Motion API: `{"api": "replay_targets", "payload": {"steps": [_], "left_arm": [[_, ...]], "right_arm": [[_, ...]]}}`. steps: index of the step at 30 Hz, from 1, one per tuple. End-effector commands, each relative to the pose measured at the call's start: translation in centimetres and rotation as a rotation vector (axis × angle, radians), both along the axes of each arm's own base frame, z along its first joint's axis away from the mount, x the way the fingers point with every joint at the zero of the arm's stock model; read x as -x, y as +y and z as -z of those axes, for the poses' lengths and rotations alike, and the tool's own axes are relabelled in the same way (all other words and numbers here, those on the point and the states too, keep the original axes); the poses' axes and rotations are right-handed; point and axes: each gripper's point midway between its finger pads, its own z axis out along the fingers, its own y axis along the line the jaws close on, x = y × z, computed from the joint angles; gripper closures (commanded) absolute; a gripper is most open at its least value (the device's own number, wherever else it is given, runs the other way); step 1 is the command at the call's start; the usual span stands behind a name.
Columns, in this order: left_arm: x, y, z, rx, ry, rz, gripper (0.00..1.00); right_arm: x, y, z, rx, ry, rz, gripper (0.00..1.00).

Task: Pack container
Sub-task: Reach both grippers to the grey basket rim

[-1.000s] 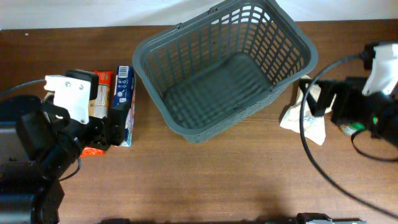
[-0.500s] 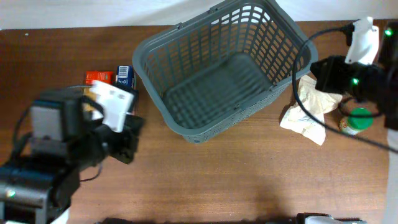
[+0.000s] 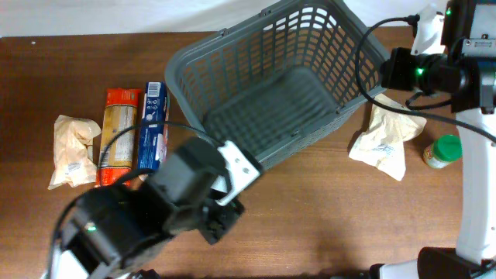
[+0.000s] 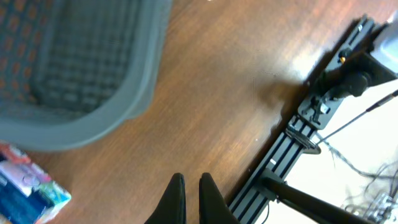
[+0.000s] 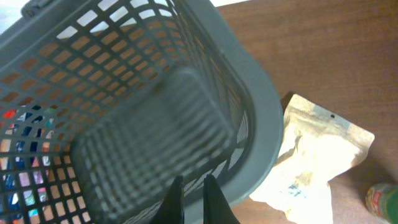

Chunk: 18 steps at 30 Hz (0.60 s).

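Brown wood table (image 3: 325,217), with a white backdrop along its far edge. The basket (image 3: 310,31) stands on it at the far side, a little right of centre and turned at an angle, with one corner toward me.

My left gripper (image 4: 191,180) hangs over bare wood just in front of the basket's near rim (image 4: 93,118). Its fingers are together with only a thin slit between them, and nothing is in them. A corner of the blue box (image 4: 28,193) shows at the lower left of that wrist view.

My right gripper (image 5: 193,180) is above the basket's right rim (image 5: 249,81), looking down the lattice wall. Its fingers are likewise drawn together on nothing. Just outside that rim lies a pale pouch (image 5: 317,162), crumpled and flat on the wood, with the green-lidded jar (image 5: 382,199) at the picture's edge beyond it.

From overhead, three things lie side by side left of the basket: a pale bag (image 3: 71,151) farthest out, then an orange packet (image 3: 116,136), then the blue box (image 3: 153,124) nearest the basket but apart from it. On the right, the pouch (image 3: 384,139) sits close to the basket's corner. The jar (image 3: 442,151) stands upright just beyond it.
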Motion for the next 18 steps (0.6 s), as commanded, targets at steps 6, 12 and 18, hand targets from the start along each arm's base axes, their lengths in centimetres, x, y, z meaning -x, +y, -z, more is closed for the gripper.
{"api": "replay_targets", "payload": {"steps": [6, 12, 18], "left_arm": [[-1.4, -3.0, 3.2, -0.153, 0.015, 0.021, 0.98], [-3.7, -4.9, 5.2, -0.215, -0.01, 0.036, 0.98], [-5.4, -4.3, 5.8, -0.274, -0.046, 0.005, 0.98]], "right_arm": [[-2.6, 0.8, 0.0, -0.018, -0.05, -0.043, 0.96], [-3.2, 1.1, 1.3, -0.036, -0.017, -0.056, 0.96], [-3.6, 1.8, 4.5, -0.043, 0.088, -0.07, 0.96]]}}
